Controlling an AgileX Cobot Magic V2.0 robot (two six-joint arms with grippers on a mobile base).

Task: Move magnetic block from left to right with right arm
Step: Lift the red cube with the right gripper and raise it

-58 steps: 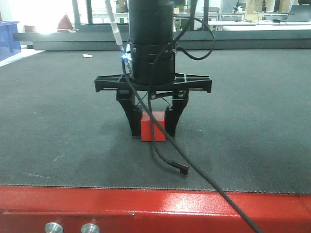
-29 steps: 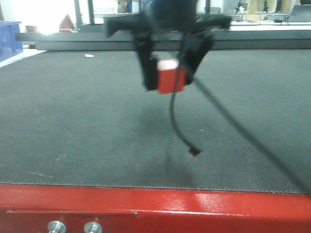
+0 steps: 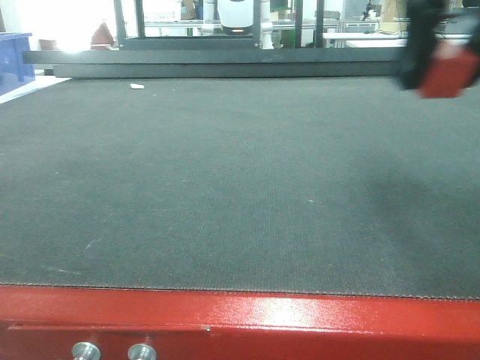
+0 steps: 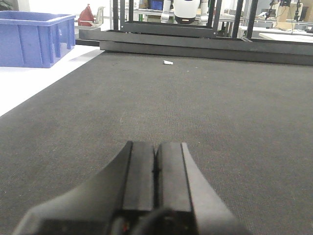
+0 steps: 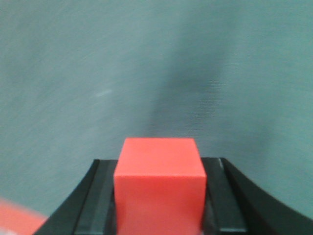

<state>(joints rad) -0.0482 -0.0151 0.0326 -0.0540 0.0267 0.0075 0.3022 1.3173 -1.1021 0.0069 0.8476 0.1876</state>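
Right at the right wrist lens: magnetic block (image 5: 159,191), bright red cube, pinched between the two black fingers (image 5: 95,205) of the right hand (image 5: 159,166), one finger flat on each side face. Gripped on opposite faces, probably to keep the cube square and stop slip during the carry. Beneath it only the blurred dark surface (image 5: 73,73), no contact, so held up in the air. Red smear (image 5: 17,220) in the bottom-left corner, too blurred to name.

Close to the left wrist lens: left hand (image 4: 155,149), fingers pressed together on nothing, well above the surface. Likely parked out of the way for a right-arm-only task. Farther out, one white scrap (image 4: 167,62) lying on the surface, one blue bin (image 4: 34,38) beyond its left edge on a white area, then a black frame rail (image 4: 195,43) across the back.

Front view, nearest: red-painted lip (image 3: 240,319) of the surface with two round metal knobs (image 3: 84,351). Then the dark matted top. Farther, top-right corner: right hand and block again, motion-blurred, raised well above the surface, over its right side. Judged mid-transfer: past the lift, well into the rightward travel, ahead of lowering and release. Height presumably kept to avoid dragging the cube across the matting.

Count: one block, two hands, two knobs, one scrap, one bin.
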